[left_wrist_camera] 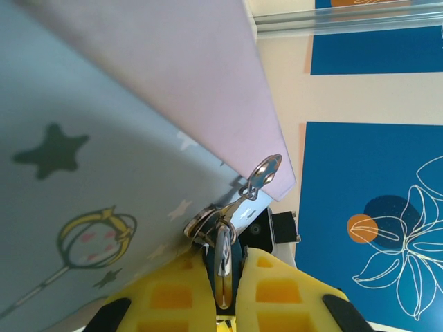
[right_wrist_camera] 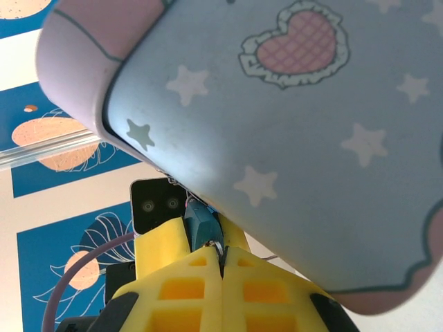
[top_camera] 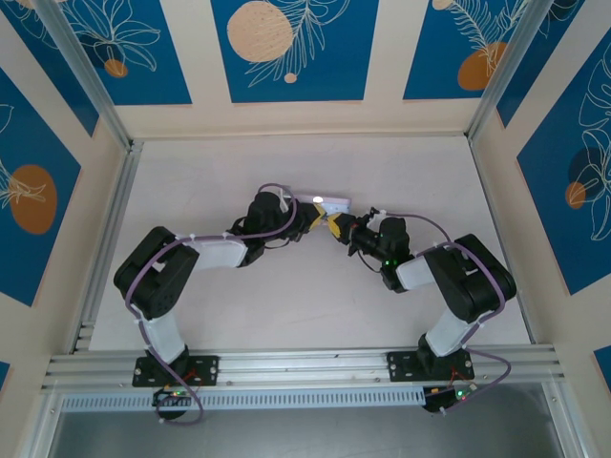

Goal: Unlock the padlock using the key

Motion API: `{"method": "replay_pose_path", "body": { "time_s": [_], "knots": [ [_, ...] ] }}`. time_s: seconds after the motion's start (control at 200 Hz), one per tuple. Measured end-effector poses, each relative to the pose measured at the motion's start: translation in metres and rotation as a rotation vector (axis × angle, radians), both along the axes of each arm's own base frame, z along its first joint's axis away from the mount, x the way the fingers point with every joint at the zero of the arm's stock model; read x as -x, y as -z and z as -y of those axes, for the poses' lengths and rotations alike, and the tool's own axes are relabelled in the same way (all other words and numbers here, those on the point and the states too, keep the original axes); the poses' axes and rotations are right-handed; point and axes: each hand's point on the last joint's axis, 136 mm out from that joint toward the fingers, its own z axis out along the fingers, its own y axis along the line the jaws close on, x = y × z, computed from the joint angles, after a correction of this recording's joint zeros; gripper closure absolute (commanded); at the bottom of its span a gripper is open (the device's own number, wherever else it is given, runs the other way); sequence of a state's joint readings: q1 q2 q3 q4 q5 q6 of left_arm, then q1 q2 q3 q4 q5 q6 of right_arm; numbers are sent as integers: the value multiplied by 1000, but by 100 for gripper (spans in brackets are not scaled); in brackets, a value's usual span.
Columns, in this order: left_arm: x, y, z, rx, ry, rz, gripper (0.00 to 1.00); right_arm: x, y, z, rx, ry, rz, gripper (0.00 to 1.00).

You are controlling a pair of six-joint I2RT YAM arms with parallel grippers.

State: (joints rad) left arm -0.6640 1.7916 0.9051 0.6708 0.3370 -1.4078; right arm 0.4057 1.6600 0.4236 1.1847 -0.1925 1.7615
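The two arms meet over the middle of the desk [top_camera: 315, 301], their wrists turned toward each other just in front of the light blue cartoon-printed tin box [top_camera: 325, 202]. The left pincer [top_camera: 318, 220] and the right pincer [top_camera: 340, 231] sit tip to tip there, nearly touching.

In the left wrist view the tin box [left_wrist_camera: 104, 138] fills the upper left, printed with a dark star and a wand. A silver clasp [left_wrist_camera: 264, 171] sticks out at its edge, and a small metal ring [left_wrist_camera: 201, 223] hangs just below it. The padlock [left_wrist_camera: 223, 266] hangs at that ring, its grey metal face upright and its dark blue body just behind. The left pincer [left_wrist_camera: 225, 283] is nearly closed, its yellow pads pinching the padlock from both sides.

In the right wrist view the tin box [right_wrist_camera: 311, 138] shows a pink heart and pale stars. The padlock [right_wrist_camera: 201, 225] sits under the box's lower edge, directly at the tips of the right pincer [right_wrist_camera: 221, 259]. Those yellow fingers are pressed together, with a thin sliver at their seam that appears to be the key [right_wrist_camera: 220, 247], touching the padlock's body; it is too small to make out more.
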Motion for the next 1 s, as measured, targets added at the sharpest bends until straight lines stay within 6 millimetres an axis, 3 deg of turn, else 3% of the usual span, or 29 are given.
{"method": "replay_pose_path", "body": {
  "time_s": [0.275, 0.32, 0.385, 0.435, 0.59, 0.81, 1.0],
  "knots": [
    [-3, 1, -3, -5, -19, 2, 100, -6, 1, -3, 2, -5, -4, 100],
    [-6, 1, -4, -7, -30, 4, 100, -8, 1, -5, 4, -11, -2, 90],
    [-6, 1, -5, -9, -35, 4, 100, -9, 1, -6, 6, -19, -1, 64],
    [-4, 3, -4, -12, -29, -1, 100, -8, 0, -8, 10, -35, 6, 50],
    [8, 12, 1, -28, -1, -27, 100, -2, -7, -4, 40, -74, 29, 32],
    [12, 12, 5, -29, 11, -34, 100, 24, -29, 18, 183, -120, 69, 26],
    [14, 19, 3, -50, 11, -59, 100, 49, -54, 31, 383, -176, 164, 28]
  ]
}}
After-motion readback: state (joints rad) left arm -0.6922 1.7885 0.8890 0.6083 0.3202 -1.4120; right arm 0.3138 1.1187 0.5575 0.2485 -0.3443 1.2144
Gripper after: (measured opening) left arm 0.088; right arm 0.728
